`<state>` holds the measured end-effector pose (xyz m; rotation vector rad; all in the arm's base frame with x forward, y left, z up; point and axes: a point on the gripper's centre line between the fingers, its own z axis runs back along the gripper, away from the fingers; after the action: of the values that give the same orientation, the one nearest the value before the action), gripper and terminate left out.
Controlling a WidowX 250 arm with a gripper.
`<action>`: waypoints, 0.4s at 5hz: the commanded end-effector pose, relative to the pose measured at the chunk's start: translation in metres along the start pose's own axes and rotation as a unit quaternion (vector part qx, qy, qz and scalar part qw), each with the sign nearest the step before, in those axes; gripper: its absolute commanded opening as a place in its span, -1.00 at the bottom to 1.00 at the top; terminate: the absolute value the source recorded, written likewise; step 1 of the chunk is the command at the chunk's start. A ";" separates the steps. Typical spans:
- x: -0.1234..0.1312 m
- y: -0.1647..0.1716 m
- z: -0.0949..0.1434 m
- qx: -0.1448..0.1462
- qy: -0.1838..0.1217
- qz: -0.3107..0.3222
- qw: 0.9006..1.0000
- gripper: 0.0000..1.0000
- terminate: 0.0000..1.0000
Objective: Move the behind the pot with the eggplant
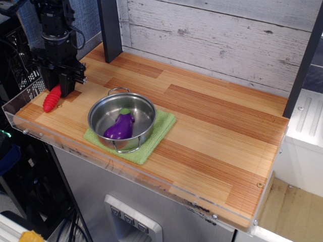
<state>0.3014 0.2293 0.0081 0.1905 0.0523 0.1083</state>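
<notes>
From my station I saw the pot (121, 120) sitting near the front edge of the wooden tabletop (212, 126), resting on a green cloth (154, 141) that stuck out from under it on the front and right sides. The pot was upright, one wire handle pointing toward the back wall and the other toward the table's front edge. Inside the pot lay the eggplant (119, 126), on its side, purple body toward the front and its green cap toward the back; it touched the pot's floor and sat a little left of the pot's middle.

To the left of the pot and a little behind it, the gripper (63, 86) was down at the tabletop, its black body standing nearly upright over the spot. The red ribbed handle of the fork (51, 99) poked out from beneath it toward the table's front edge, lying on the wood. The fork's head was hidden behind the gripper. The fingers sat at the handle's upper end, but I could not tell whether they were closed on it or only beside it. The fork handle was well clear of the pot and the cloth.
</notes>
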 end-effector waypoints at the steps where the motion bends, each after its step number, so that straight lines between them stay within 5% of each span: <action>1: -0.003 0.009 0.030 -0.031 -0.018 0.011 0.999 -1.00 -1.00; 2: -0.004 0.020 0.071 -0.073 -0.034 0.028 0.996 -1.00 -1.00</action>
<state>0.2966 0.2269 0.0507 -0.0024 0.0491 0.1628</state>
